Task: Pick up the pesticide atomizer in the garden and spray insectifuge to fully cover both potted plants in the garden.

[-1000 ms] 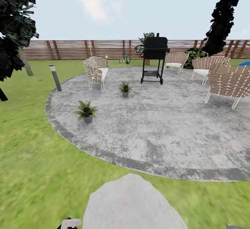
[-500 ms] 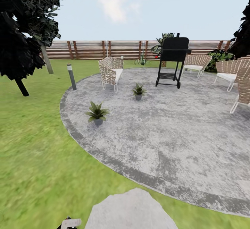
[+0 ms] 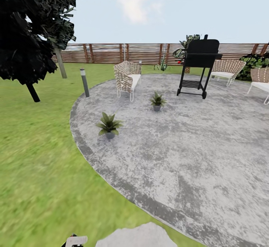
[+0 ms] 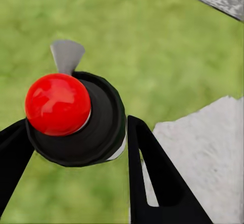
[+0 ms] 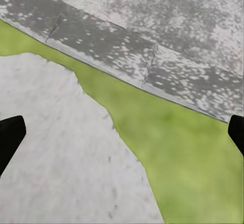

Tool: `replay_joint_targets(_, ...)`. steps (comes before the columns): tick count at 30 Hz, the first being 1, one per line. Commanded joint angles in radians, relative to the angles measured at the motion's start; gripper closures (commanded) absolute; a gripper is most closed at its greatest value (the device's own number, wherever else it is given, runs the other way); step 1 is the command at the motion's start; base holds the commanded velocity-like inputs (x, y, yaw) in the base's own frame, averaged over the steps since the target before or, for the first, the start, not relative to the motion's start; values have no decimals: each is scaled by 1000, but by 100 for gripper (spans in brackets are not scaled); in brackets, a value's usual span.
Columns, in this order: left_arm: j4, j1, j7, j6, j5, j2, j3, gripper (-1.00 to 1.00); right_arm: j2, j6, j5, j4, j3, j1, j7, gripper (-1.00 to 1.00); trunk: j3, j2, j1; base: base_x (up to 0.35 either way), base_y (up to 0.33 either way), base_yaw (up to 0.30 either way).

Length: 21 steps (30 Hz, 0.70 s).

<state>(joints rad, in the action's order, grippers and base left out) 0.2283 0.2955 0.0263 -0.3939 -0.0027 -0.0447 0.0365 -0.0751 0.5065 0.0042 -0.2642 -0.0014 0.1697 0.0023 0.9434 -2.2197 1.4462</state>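
Left claw [image 4: 76, 132] closed on the pesticide atomizer [image 4: 76, 119], black fingers [image 4: 152, 178] pressed against either side of its dark round body with red knob, over lawn [image 3: 33, 157] beside a pale stepping stone [image 4: 203, 152]. Right claw [image 5: 122, 132] spread wide and empty above the stepping stone and the grass beside it. Two potted plants [image 3: 109, 125] [image 3: 157, 100] standing well apart near the paving's left edge, broad open paving to their right, chair [image 3: 127, 75] and grill [image 3: 200, 65] behind.

Round mottled grey paving [image 3: 194, 153] meets lawn [image 3: 33, 157] at nine o'clock; black grill [image 3: 200, 65] and wicker chairs [image 3: 127, 76] toward twelve, slatted wooden fence [image 3: 142, 53] behind.
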Motion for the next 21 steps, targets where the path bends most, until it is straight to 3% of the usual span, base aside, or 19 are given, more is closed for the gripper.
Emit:
replay_joint_targets(1, -1, 1, 0, -3, 0, 0, 3, 100, 0, 3, 0, 1, 0, 1, 0, -100, 1, 0, 0, 332, -99, 3)
replay_joint_targets(21, -1, 1, 0, -3, 0, 0, 3, 100, 0, 3, 0, 2, 0, 1, 1, -100, 1, 0, 0, 332, -99, 0)
